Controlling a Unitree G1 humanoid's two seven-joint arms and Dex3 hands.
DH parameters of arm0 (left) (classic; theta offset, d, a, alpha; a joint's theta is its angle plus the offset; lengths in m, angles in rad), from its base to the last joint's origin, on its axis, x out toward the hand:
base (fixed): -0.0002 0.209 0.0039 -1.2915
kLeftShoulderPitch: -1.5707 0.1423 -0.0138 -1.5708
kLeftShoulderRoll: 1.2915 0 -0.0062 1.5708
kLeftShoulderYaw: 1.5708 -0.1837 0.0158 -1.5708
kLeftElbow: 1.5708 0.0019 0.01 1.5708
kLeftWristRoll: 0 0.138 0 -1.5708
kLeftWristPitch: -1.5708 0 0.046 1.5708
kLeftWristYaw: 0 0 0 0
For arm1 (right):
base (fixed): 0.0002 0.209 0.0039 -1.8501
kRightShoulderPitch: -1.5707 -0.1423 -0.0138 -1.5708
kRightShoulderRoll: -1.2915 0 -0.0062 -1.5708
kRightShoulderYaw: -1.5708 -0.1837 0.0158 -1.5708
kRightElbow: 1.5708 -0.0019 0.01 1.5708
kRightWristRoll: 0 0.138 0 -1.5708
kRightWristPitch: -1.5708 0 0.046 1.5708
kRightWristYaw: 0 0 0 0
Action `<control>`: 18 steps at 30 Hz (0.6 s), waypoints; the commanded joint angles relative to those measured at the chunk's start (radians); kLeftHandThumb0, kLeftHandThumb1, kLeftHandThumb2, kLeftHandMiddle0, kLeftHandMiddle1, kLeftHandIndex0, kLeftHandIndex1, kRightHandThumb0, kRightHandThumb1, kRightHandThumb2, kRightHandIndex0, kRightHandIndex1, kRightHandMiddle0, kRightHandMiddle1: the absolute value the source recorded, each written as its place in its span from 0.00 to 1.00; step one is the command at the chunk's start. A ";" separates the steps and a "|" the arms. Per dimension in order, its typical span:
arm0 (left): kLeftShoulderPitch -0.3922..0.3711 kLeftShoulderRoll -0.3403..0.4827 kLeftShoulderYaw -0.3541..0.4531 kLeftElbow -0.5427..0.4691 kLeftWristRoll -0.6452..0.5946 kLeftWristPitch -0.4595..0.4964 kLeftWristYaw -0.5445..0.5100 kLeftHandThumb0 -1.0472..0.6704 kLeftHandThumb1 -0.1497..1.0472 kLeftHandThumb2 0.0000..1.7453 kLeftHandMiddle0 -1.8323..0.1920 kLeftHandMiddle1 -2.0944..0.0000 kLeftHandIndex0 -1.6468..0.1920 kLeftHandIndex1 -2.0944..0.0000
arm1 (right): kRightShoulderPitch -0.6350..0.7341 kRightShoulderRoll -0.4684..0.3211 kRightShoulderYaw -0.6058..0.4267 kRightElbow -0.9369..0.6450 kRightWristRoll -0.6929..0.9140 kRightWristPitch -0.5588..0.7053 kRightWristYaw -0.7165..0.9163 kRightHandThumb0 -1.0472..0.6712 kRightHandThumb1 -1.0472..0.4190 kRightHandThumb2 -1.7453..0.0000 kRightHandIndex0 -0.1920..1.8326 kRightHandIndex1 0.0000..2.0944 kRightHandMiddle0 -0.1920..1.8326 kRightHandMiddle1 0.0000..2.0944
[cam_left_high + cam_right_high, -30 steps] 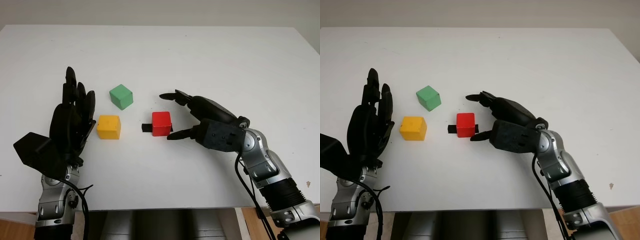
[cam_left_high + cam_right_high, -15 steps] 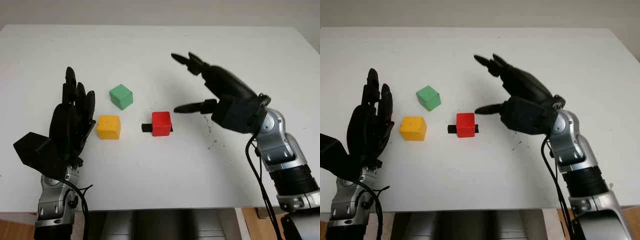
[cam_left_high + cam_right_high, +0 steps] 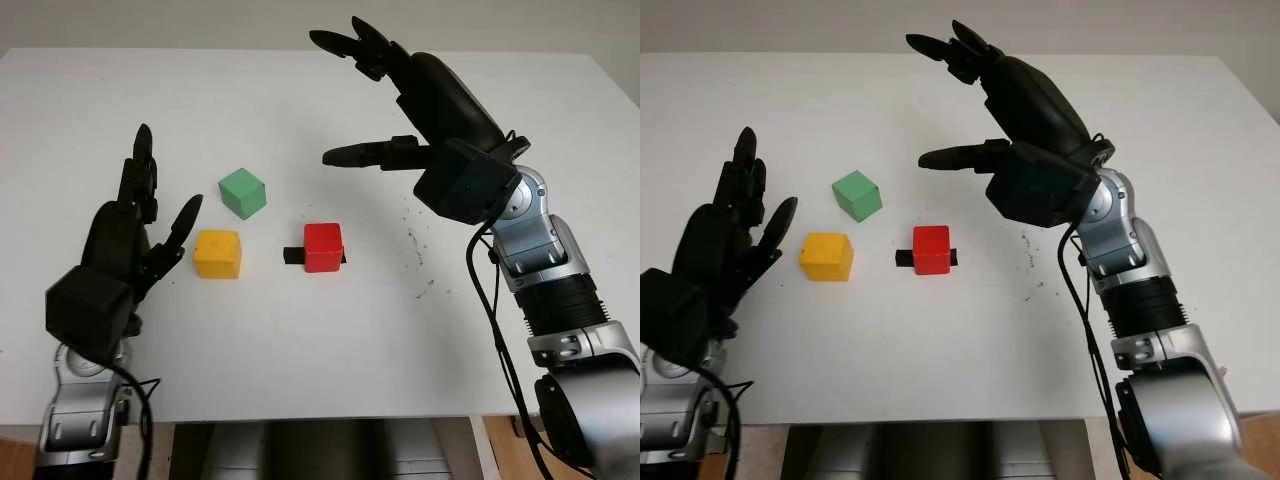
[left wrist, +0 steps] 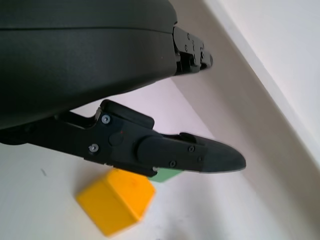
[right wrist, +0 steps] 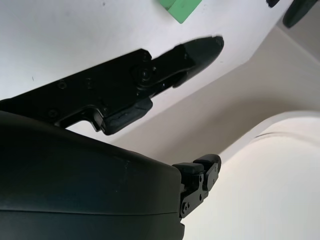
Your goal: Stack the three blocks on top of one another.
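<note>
Three blocks lie apart on the white table (image 3: 330,340). The green block (image 3: 242,192) is farthest back, the yellow block (image 3: 217,253) sits in front and left of it, and the red block (image 3: 323,246) lies to the right on a small black mark (image 3: 292,256). My left hand (image 3: 150,215) is open, just left of the yellow block (image 4: 117,199), holding nothing. My right hand (image 3: 355,95) is open and raised high above the table, behind and right of the red block. A corner of the green block (image 5: 181,9) shows past its thumb.
Faint dark specks (image 3: 418,250) mark the table right of the red block. The table's front edge (image 3: 330,416) runs near both forearms. Bare white surface lies behind and to the right of the blocks.
My right hand has let go of the red block's surroundings and lifted up and back, away from the table. My left hand has tilted and shifted slightly away from the yellow block. The blocks have not moved.
</note>
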 commanded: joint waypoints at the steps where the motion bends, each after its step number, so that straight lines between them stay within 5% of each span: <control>1: 0.024 0.074 0.007 -0.052 0.043 0.017 -0.044 0.18 0.99 0.05 0.81 0.98 0.76 0.95 | 0.029 0.019 -0.025 -0.001 0.045 0.037 0.014 0.20 0.02 0.94 0.13 0.04 0.16 0.13; 8: 0.004 0.254 -0.012 -0.111 0.161 0.086 -0.199 0.15 0.93 0.02 0.86 0.98 0.77 0.97 | 0.082 0.029 -0.033 -0.049 0.089 0.115 0.049 0.15 0.00 0.68 0.04 0.00 0.01 0.04; 18: -0.064 0.321 -0.097 -0.021 0.287 0.055 -0.222 0.17 0.87 0.02 0.87 0.97 0.75 0.97 | 0.134 0.134 -0.119 -0.105 0.269 0.250 0.044 0.20 0.00 0.61 0.00 0.00 0.00 0.00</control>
